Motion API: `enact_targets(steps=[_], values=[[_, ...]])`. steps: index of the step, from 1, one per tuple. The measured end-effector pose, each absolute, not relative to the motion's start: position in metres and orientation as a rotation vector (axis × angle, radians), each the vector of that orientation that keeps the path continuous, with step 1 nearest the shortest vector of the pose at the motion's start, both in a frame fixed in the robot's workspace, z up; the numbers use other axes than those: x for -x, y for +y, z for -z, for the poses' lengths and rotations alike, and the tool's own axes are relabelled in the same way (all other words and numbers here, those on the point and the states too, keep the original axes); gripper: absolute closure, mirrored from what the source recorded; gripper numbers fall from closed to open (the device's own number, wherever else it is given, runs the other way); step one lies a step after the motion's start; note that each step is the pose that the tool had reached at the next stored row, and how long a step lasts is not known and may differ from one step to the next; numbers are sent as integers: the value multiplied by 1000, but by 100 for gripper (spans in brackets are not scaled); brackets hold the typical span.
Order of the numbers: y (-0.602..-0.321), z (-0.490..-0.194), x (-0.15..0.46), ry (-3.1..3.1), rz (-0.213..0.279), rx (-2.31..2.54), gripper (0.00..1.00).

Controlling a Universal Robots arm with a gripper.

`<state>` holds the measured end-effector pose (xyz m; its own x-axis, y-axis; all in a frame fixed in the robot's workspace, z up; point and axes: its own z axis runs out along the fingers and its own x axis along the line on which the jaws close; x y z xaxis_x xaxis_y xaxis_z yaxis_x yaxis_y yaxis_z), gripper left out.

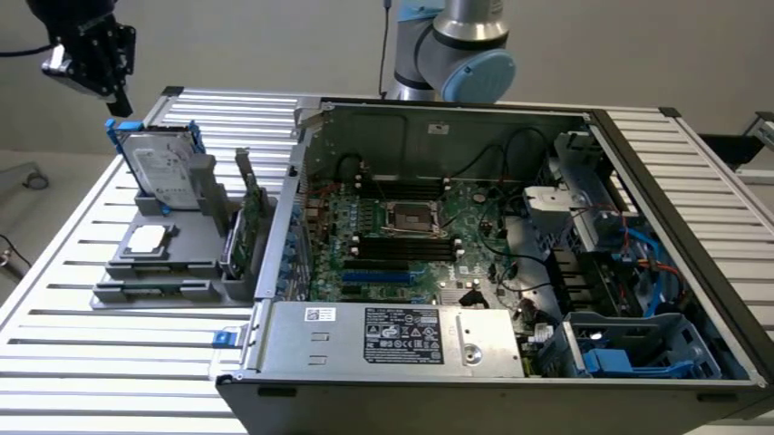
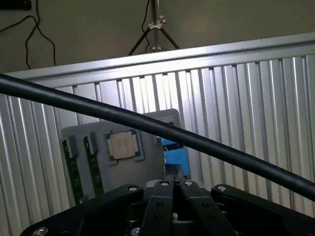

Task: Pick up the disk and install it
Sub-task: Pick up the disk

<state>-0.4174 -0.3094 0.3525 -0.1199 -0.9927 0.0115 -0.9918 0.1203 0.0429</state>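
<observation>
The disk [image 1: 163, 168] stands upright in a grey holder [image 1: 158, 272] on the exterior view's left. It is a silver drive with a white label in a blue carrier. My gripper [image 1: 119, 101] hangs just above the disk's top edge, apart from it. In the wrist view my gripper [image 2: 174, 186] has its two black fingers pressed together with nothing between them, and the blue edge of the disk [image 2: 175, 156] shows just beyond the tips.
The grey holder also carries a square silver chip [image 1: 148, 237] and a green circuit card [image 1: 248, 227]. An open computer case [image 1: 423, 136] fills the middle, with a blue drive cage [image 1: 641, 349] at its near right corner. A black cable [image 2: 147, 125] crosses the wrist view.
</observation>
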Motion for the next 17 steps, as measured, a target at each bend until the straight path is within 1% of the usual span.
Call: enact_targets(steps=[12,17], values=[[-309,-352,417,-2106,28,-2282,89],[-307,-352,417,-2046,13,-2345,89]])
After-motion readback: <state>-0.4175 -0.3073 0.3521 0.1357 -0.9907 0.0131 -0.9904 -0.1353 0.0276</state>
